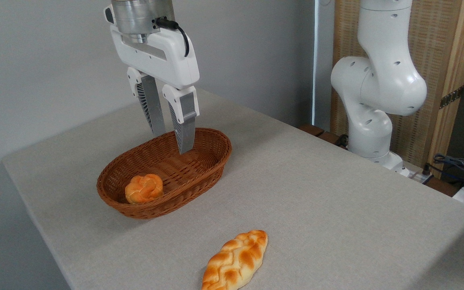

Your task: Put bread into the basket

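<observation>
While the bread (pixel 143 188) lies in the basket (pixel 212 161), the hand (pixel 172 141) hangs above, parted and empty.

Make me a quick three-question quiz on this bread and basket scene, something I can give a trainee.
1. True or false: the small knotted bun lies inside the wicker basket.
2. Multiple choice: where is the braided loaf? A) in the basket B) on the table, nearer the camera than the basket C) between the gripper's fingers
3. Short answer: is the gripper open or shut, and does it hold anything?

Key:
1. True; it sits at the basket's near left end.
2. B.
3. Open and empty, above the basket's far end.
</observation>
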Robot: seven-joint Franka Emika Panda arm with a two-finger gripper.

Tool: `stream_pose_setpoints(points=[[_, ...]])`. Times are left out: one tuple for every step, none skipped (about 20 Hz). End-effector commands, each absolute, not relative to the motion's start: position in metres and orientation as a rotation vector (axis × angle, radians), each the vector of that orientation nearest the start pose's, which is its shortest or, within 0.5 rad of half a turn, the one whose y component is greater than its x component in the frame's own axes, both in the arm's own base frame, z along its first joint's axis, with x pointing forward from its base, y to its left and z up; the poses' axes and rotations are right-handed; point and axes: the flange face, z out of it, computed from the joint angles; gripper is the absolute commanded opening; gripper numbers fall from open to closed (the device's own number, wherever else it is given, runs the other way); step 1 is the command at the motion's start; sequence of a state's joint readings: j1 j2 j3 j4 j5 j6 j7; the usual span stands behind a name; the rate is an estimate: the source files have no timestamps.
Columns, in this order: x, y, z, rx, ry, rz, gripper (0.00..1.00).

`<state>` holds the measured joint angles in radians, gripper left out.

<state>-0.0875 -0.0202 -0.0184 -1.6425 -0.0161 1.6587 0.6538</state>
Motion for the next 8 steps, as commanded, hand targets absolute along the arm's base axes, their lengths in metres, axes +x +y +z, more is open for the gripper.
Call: stream_pose_setpoints(points=[[0.5525,-0.0565,0.6067,-2.912,1.137,-0.048,1.00],[0.5527,-0.0563,0.6050,-2.911,1.139,-0.041,1.00],[0.5527,-0.0529,0.6066,-2.913,1.132,-0.045,1.00],[0.5532,-0.0503,0.6074,-2.914,1.127,-0.050,1.00],[0.5533,-0.0503,0.6082,-2.911,1.134,-0.052,1.00],[0.5533,-0.0503,0.6082,-2.906,1.145,-0.052,1.00],[0.5526,-0.0503,0.6082,-2.904,1.152,-0.050,1.00],[0.5527,-0.0503,0.6089,-2.904,1.149,-0.052,1.00]])
